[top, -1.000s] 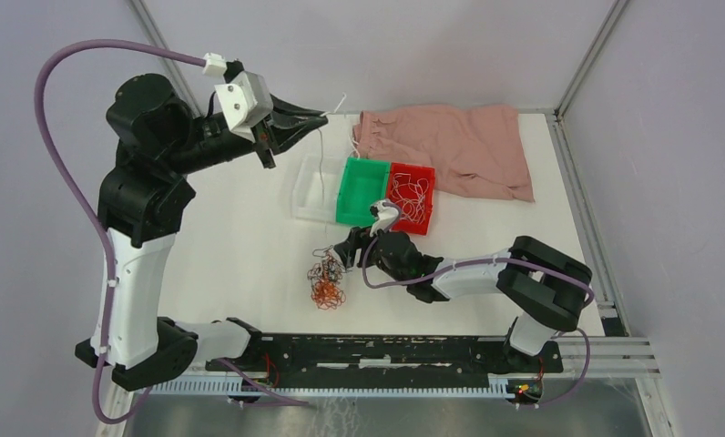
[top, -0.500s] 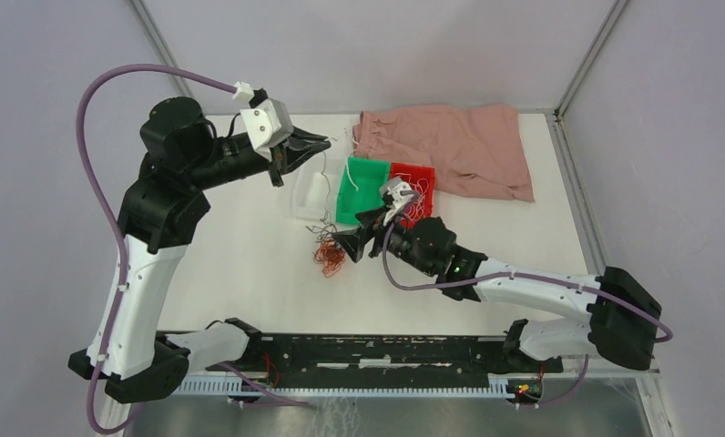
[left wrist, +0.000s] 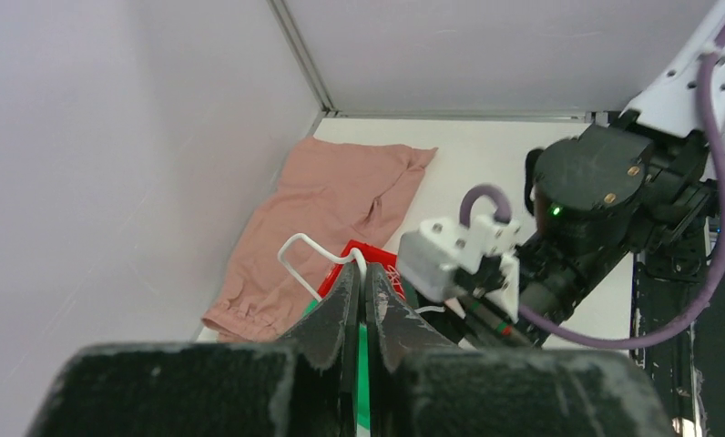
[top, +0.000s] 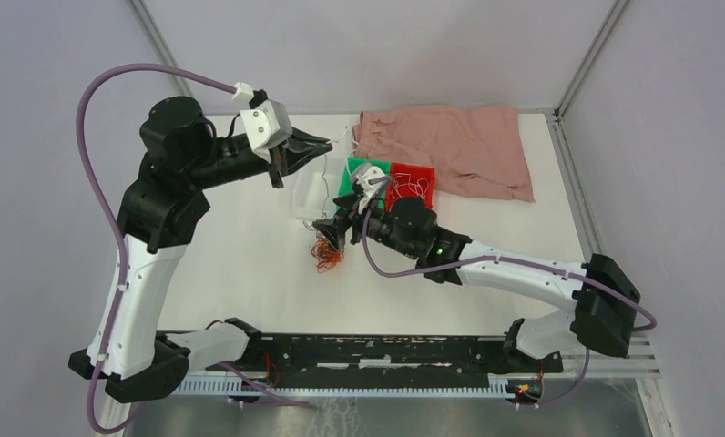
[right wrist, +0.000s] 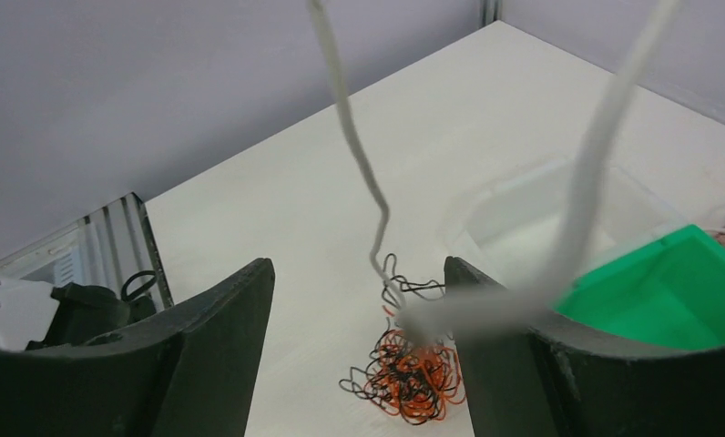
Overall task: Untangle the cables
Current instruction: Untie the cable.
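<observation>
White table (top: pixel 240 259), left claw (left wrist: pixel 361 273) pinching white cable (left wrist: pixel 295 238), right claw (right wrist: pixel 359 269) spread above orange-black tangle (right wrist: pixel 412 378)

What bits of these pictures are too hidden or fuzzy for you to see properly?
- Right wrist view: the white cable is blurred close to the lens and cut off by the top edge.
- Top view: the strands in the tangle are too small to tell apart, and the right gripper overlaps its upper part.
- Left wrist view: the fingers of the left gripper fill the bottom, so the tangle does not show.
</observation>
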{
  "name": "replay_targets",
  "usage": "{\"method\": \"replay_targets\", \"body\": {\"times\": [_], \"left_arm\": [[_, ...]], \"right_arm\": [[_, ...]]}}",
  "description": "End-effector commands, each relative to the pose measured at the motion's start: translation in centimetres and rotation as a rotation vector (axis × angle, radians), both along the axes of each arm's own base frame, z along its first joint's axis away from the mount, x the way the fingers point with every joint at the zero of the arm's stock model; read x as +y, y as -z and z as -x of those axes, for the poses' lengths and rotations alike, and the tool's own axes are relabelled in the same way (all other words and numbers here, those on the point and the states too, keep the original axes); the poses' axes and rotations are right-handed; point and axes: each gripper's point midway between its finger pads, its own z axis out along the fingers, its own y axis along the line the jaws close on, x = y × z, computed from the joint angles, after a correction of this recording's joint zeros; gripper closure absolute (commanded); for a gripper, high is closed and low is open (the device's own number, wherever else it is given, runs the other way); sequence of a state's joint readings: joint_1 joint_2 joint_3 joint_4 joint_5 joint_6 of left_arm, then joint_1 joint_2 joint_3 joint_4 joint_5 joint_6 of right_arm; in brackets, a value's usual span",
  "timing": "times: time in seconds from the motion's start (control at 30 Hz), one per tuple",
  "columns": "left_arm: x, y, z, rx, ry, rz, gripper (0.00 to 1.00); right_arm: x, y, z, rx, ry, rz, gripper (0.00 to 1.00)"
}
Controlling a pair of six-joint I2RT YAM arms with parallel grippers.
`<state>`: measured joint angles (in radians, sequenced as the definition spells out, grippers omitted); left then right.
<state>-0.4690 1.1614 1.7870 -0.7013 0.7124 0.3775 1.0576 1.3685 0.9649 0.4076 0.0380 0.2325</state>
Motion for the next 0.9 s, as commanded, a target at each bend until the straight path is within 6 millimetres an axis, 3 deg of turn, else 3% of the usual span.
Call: {"method": "replay_targets", "body": {"times": [0.0, 0.23, 0.43, 0.73, 0.87], "left_arm": [[-0.2, -3.7, 2.3, -0.053, 0.068, 0.077, 0.97], [-0.1, -6.7, 2.9, -0.090, 0.078, 0.131, 0.97], [0.6, -10.5, 3.0, -0.186, 0.038, 0.202, 0.97], [3.9, -20.2, 4.0, -0.511, -0.110, 0.384, 0.97], [5.2, -22.7, 4.1, -0.628, -0.180, 0.429, 0.97]], "right_arm": [[1.3, -1.4, -2.0, -0.055, 0.052, -0.004, 0.26], [3.0, 2.3, -3.3, 0.026, 0.083, -0.017, 0.36], [3.1, 7.6, -4.0, 0.157, 0.144, 0.011, 0.48], [1.9, 16.1, -3.3, 0.333, 0.204, 0.035, 0.51], [1.7, 17.1, -2.9, 0.352, 0.199, 0.029, 0.48]]}}
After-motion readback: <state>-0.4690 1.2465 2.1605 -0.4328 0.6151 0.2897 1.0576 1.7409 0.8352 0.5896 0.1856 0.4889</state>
